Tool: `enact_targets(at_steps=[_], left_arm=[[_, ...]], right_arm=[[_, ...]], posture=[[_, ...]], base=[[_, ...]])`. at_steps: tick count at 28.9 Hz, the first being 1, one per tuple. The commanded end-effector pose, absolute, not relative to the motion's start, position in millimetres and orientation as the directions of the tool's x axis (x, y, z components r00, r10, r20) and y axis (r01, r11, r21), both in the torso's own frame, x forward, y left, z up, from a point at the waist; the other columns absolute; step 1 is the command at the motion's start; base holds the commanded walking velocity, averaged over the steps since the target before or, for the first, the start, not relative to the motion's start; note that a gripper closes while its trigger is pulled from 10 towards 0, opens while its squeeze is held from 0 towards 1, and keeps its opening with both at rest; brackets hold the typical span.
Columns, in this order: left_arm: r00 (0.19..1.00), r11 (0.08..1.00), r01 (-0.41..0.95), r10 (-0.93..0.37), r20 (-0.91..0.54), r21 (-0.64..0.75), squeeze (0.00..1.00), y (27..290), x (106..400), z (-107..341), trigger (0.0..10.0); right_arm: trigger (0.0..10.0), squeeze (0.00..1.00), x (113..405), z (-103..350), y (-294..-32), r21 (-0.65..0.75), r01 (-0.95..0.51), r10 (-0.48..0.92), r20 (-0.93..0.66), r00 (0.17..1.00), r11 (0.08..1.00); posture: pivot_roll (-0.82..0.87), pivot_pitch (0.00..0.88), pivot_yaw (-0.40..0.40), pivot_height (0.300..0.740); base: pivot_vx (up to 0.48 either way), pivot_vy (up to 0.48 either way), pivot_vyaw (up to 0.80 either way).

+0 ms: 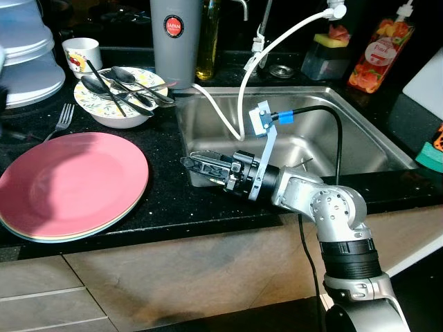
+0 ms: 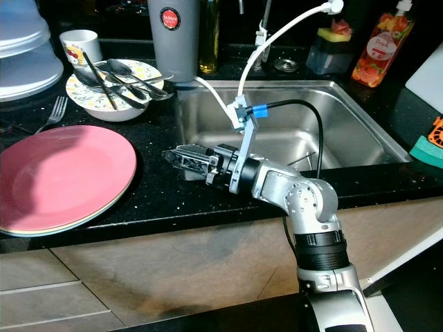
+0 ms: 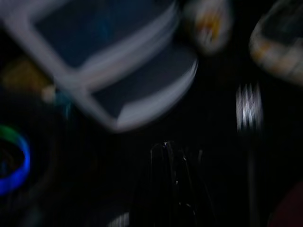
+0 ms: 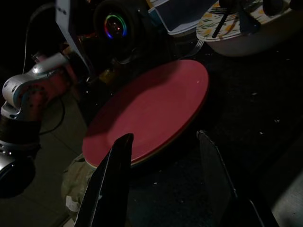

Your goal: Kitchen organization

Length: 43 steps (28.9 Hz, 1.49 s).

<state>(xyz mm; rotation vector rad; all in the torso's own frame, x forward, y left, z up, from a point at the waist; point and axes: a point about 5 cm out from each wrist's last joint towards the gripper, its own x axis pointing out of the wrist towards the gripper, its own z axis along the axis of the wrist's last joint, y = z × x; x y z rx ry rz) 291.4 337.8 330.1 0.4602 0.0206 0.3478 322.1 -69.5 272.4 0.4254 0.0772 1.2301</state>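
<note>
The black countertop spans the scene, with the steel sink set into it at the right. A pink plate lies on the near left of the countertop, stacked on at least 1 paler plate whose rim shows beneath it. A stack of white containers stands at the far left. A grey tumbler with a red round label stands at the far edge, just left of the sink. A patterned bowl sits to the left of the tumbler and holds several spoons and 1 dark utensil. A white cup stands just beyond the bowl. A fork lies between the bowl and the pink plate. An orange bottle stands at the far right, behind the sink.

The right gripper lies low over the countertop between the pink plate and the sink, pointing left toward the plate. Its fingers are released, spread apart and grasping nothing. The left gripper appears dark and blurred in the left wrist view, near the white containers and the fork; its state cannot be determined.
</note>
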Motion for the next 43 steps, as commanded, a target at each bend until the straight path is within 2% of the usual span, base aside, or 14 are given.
enact_targets(at_steps=[1, 4, 6, 10, 12, 20, 31, 34, 36, 37, 38, 43], left_arm=[[0.933, 0.851, -0.335, 0.359, 0.017, 0.404, 0.0, 341, 287, 328, 10.0], [0.941, 0.913, -0.273, 0.319, -0.111, 0.303, 0.0, 337, 284, 315, 10.0], [0.942, 0.926, -0.255, 0.303, -0.145, 0.279, 0.0, 334, 282, 312, 10.0], [0.937, 0.931, -0.23, 0.29, -0.192, 0.283, 0.0, 332, 275, 309, 10.0], [0.942, 0.946, -0.144, 0.221, -0.253, 0.291, 0.0, 323, 270, 304, 10.0], [0.915, 0.974, -0.015, 0.104, -0.389, 0.227, 0.0, 309, 265, 282, 10.0], [0.908, 0.985, -0.012, 0.084, -0.412, 0.173, 0.0, 305, 270, 267, 10.0], [0.907, 0.985, -0.011, 0.083, -0.414, 0.173, 0.0, 304, 270, 267, 10.0], [0.909, 0.986, -0.008, 0.075, -0.41, 0.164, 0.0, 303, 271, 266, 10.0], [0.909, 0.986, -0.008, 0.076, -0.41, 0.165, 0.0, 303, 271, 265, 10.0], [0.908, 0.985, -0.009, 0.08, -0.412, 0.173, 0.0, 303, 271, 265, 10.0], [0.909, 0.981, -0.012, 0.092, -0.407, 0.195, 0.0, 303, 272, 264, 10.0]], right_arm=[[10.0, 0.0, 322, 273, -71, 0.354, -0.897, 0.924, 0.174, 0.34, 0.263], [10.0, 0.0, 322, 273, -72, 0.356, -0.895, 0.924, 0.17, 0.343, 0.267], [10.0, 0.0, 322, 272, -72, 0.357, -0.895, 0.924, 0.169, 0.343, 0.267], [10.0, 0.0, 322, 272, -72, 0.359, -0.895, 0.925, 0.168, 0.342, 0.266], [10.0, 0.0, 323, 272, -72, 0.361, -0.895, 0.925, 0.167, 0.341, 0.264], [10.0, 0.0, 324, 271, -71, 0.362, -0.895, 0.926, 0.167, 0.339, 0.262], [10.0, 0.0, 326, 273, -73, 0.369, -0.885, 0.914, 0.177, 0.365, 0.282], [10.0, 0.0, 325, 274, -71, 0.378, -0.885, 0.915, 0.183, 0.36, 0.273], [10.0, 0.0, 322, 277, -65, 0.41, -0.884, 0.915, 0.22, 0.337, 0.227], [10.0, 0.27, 322, 279, -63, 0.42, -0.881, 0.913, 0.231, 0.336, 0.218], [10.0, 1.0, 323, 280, -63, 0.431, -0.876, 0.909, 0.239, 0.342, 0.216], [10.0, 1.0, 323, 291, -60, 0.475, -0.865, 0.893, 0.302, 0.333, 0.162]], posture=[[0.03, 0.177, -0.059, 0.74], [0.03, 0.177, -0.061, 0.74], [0.03, 0.177, -0.061, 0.74], [0.03, 0.179, -0.063, 0.74], [0.04, 0.18, -0.068, 0.74], [0.04, 0.18, -0.068, 0.74], [0.03, 0.177, -0.06, 0.74], [0.03, 0.177, -0.06, 0.74], [0.03, 0.177, -0.06, 0.74], [0.03, 0.177, -0.06, 0.74], [0.03, 0.177, -0.06, 0.74], [0.03, 0.18, -0.064, 0.74]], base=[[0.0, 0.0, 0.0], [0.0, 0.0, 0.0], [0.0, 0.0, 0.0], [0.0, 0.0, 0.0], [0.0, 0.0, 0.0], [0.0, 0.0, 0.0], [0.0, 0.0, 0.0], [0.0, 0.0, 0.0], [0.0, 0.0, 0.0], [0.0, 0.0, 0.0], [0.0, 0.0, 0.0], [0.0, 0.0, 0.0]])
